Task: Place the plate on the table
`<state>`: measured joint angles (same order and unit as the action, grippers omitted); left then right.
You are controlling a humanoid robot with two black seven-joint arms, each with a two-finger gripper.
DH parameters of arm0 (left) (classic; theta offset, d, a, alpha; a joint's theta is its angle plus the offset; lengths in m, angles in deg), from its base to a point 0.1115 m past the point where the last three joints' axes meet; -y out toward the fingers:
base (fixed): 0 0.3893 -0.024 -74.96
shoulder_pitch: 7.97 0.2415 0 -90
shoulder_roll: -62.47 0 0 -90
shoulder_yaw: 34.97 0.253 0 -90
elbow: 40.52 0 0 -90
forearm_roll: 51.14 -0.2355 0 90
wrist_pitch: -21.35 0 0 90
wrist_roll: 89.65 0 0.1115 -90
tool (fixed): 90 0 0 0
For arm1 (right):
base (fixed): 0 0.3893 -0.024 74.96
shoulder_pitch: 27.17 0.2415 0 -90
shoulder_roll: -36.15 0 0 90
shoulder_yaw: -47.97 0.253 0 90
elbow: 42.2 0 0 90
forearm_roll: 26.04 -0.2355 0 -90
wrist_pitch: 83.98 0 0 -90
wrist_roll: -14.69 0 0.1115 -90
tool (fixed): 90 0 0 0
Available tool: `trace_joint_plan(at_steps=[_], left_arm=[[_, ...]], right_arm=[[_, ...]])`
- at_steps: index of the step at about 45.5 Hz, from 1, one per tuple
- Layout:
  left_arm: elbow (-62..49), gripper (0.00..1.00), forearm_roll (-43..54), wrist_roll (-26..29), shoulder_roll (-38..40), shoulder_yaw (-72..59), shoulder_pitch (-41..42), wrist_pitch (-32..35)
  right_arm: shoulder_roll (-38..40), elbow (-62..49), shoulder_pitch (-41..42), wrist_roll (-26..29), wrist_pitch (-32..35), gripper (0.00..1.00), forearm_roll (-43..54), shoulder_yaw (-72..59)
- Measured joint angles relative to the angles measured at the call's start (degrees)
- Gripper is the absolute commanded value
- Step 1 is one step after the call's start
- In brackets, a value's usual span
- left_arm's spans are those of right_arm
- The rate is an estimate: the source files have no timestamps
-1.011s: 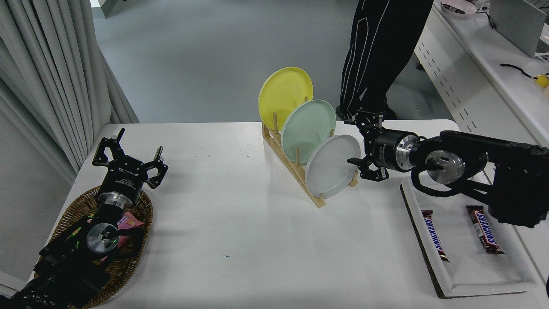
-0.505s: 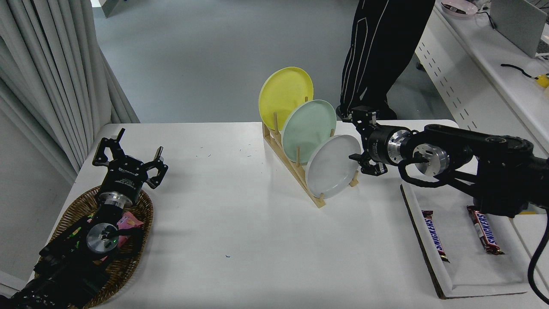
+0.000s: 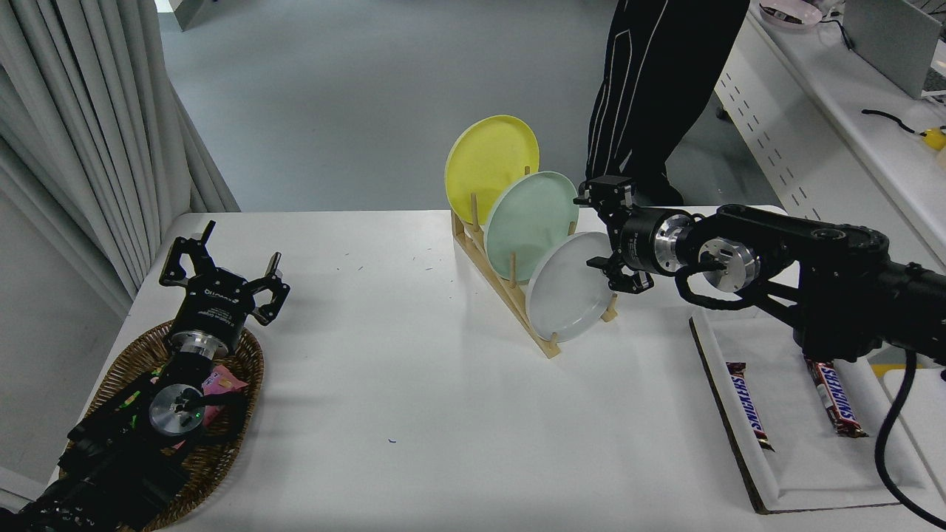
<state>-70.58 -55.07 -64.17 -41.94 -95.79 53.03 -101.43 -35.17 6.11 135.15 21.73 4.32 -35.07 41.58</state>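
Nearest the camera, well below and right of the right claw [image 3: 600, 233], a white tray [image 3: 805, 458] lies on the table [image 3: 414, 384] w/ two Snickers bars [image 3: 748, 405] in it, lengthwise & apart. Far to the claw's left at lower left, the left claw [image 3: 222, 270] is parked, fingers spread wide, its arm lying over a wicker basket [image 3: 118, 369] w/ a pink packet [image 3: 222, 381] inside.

Right claw comes in from the right edge, pointing left, fingers spread: one above, one below, the lower at the right rim of the plate [image 3: 569, 288], the upper by the mint green plate's rim. Can't tell if either finger touches a rim; nothing pinched yet.

Plate is pale grey-white, standing on edge in the nearest slot of a wooden rack [image 3: 502, 288], leaning back, just left of & slightly below the claw. Behind it in the rack, up & left of the claw, the mint green plate [image 3: 528, 222], then the yellow plate [image 3: 488, 162] farthest back.

Beyond the table edge, right above the claw, a person's legs [image 3: 650, 96] in black trousers. Far upper right, a white desk [image 3: 850, 111] w/ perforated side.
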Motion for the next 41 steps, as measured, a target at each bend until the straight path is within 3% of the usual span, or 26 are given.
trace_joint_plan(at_steps=[4, 7, 13, 32, 37, 41], left_arm=[[0.00, 1.00, 0.00, 0.00, 0.00, 0.00, 0.00, 0.00], [0.00, 1.00, 0.00, 0.00, 0.00, 0.00, 0.00, 0.00], [0.00, 1.00, 0.00, 0.00, 0.00, 0.00, 0.00, 0.00], [0.00, 1.00, 0.00, 0.00, 0.00, 0.00, 0.00, 0.00], [0.00, 1.00, 0.00, 0.00, 0.00, 0.00, 0.00, 0.00], [0.00, 1.00, 0.00, 0.00, 0.00, 0.00, 0.00, 0.00]], right_arm=[[-0.80, -1.58, 0.00, 0.03, 0.49, 0.83, 0.02, 0.18], [-1.29, -2.47, 0.00, 0.04, 0.75, 0.71, 0.02, 0.27], [-1.89, -3.57, 0.00, 0.14, 1.09, 0.61, -0.07, 0.52], [-2.04, -3.94, -0.35, 1.71, 1.60, 0.60, -0.67, 0.69], [-2.02, -3.62, -0.48, 2.27, 2.11, 0.48, -0.77, 0.69], [-2.01, -3.48, -0.48, 2.54, 2.67, 0.46, -0.83, 0.69]])
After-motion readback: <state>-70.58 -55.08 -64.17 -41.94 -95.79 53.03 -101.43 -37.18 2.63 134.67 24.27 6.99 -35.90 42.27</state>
